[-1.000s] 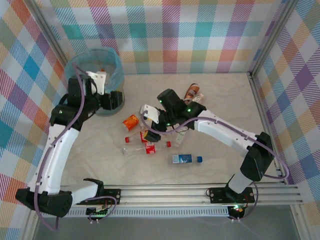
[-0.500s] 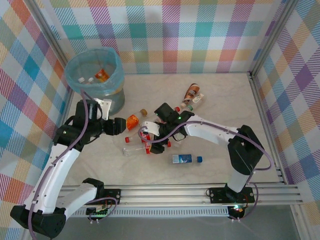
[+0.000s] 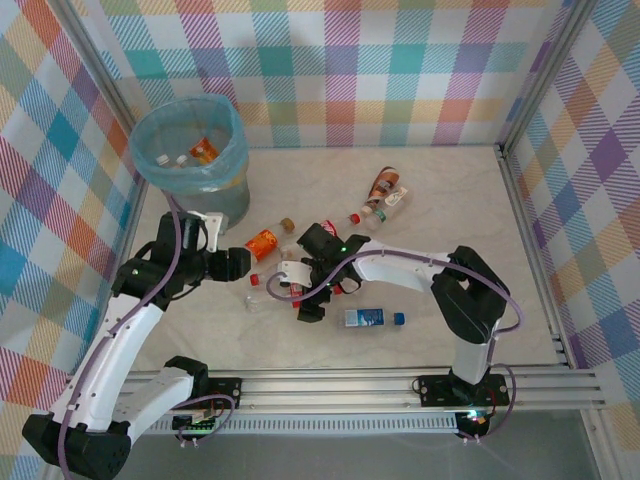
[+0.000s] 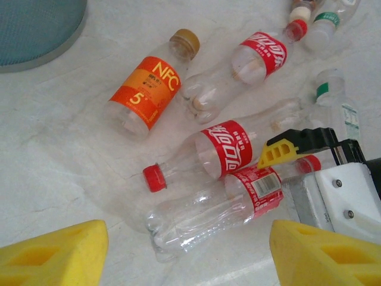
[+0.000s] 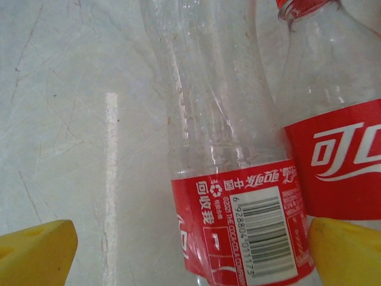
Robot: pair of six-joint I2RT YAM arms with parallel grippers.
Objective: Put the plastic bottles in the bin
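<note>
Left wrist view is showing "NFC 5" on an orange bottle (image 4: 146,89); right wrist view is revealing a barcode on a red-labelled bottle (image 5: 238,220). Left tool (image 4: 189,253) and right tool (image 5: 190,253) are standing apart.

My right pincer (image 3: 300,298) straddles the clear, red-labelled plastic bottle (image 5: 214,107) lying mid-way across the pale marbled bench (image 3: 450,200). A second red-labelled plastic bottle (image 5: 339,161) lies just behind it. My left pincer (image 3: 245,265) is to their left. The round grey-blue bin (image 3: 188,195) stands behind that, bottles inside.
</note>
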